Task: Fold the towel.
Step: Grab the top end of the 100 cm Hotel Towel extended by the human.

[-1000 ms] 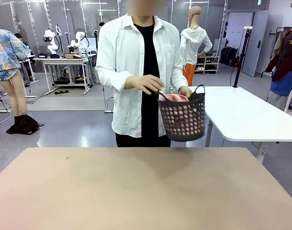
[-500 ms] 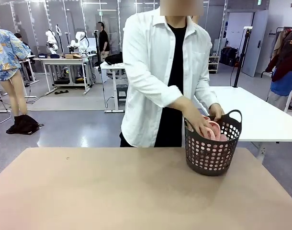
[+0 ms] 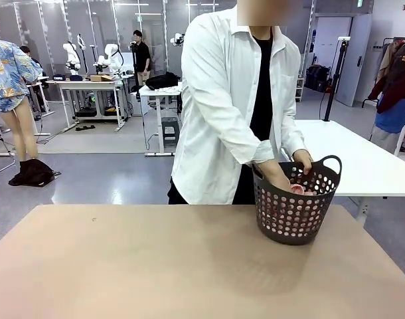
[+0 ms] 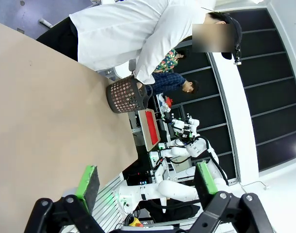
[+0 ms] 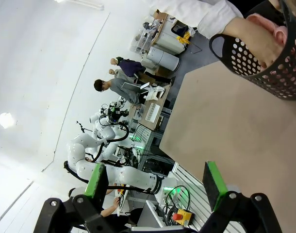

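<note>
Waiting on the handover, as far as I could judge: no folding had started. Over on the left, the left jaws hung wide open with nothing between the green pads [image 4: 88, 182], looking out over the table [image 3: 156, 266]. Toward the right, the person [image 3: 222, 100] had one hand [image 3: 277, 177] down in the dark basket [image 3: 292, 222] standing on the table and the other on its rim, and the pink towel [image 3: 297, 189] sat bunched inside it. The right jaws were spread just as wide, empty too. Next move needed the towel out and flat; the basket wall and those hands blocked any grab.
</note>
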`<state>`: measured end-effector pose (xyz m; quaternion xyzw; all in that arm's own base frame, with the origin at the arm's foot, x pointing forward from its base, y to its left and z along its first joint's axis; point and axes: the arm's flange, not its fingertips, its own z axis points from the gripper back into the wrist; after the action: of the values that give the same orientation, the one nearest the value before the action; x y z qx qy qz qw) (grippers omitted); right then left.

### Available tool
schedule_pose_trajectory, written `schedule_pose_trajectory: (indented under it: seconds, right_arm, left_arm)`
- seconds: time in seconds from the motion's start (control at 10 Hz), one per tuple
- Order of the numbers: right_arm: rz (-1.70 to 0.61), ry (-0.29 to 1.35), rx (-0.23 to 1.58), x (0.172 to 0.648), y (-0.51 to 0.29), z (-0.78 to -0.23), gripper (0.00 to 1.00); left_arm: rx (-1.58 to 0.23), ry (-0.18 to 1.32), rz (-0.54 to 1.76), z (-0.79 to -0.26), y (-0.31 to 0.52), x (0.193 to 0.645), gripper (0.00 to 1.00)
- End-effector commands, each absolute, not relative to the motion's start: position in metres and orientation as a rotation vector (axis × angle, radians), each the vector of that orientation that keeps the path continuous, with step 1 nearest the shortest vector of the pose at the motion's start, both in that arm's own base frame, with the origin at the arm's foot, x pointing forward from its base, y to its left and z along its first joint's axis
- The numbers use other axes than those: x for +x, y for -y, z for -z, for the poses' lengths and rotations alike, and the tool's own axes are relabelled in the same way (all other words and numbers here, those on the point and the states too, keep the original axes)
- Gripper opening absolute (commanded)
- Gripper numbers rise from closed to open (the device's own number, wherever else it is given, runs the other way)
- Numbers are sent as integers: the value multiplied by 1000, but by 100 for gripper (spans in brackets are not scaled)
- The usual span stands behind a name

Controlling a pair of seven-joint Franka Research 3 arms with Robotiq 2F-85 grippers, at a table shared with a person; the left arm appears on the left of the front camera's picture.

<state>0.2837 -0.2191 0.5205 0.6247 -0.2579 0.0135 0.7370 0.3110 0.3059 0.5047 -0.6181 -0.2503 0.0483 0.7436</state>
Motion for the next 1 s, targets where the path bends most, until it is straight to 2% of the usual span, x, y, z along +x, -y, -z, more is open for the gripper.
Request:
schedule_pose_trajectory:
  seconds: [0.0,0.9]
  right_arm:
    - [-37,580,1380,285,219,-521,100]
    - [-37,580,1380,285,219,-521,100]
  left_arm:
    - [-1356,542,-98,-506,-304,307,100]
    - [-1356,542,-98,-506,-304,307,100]
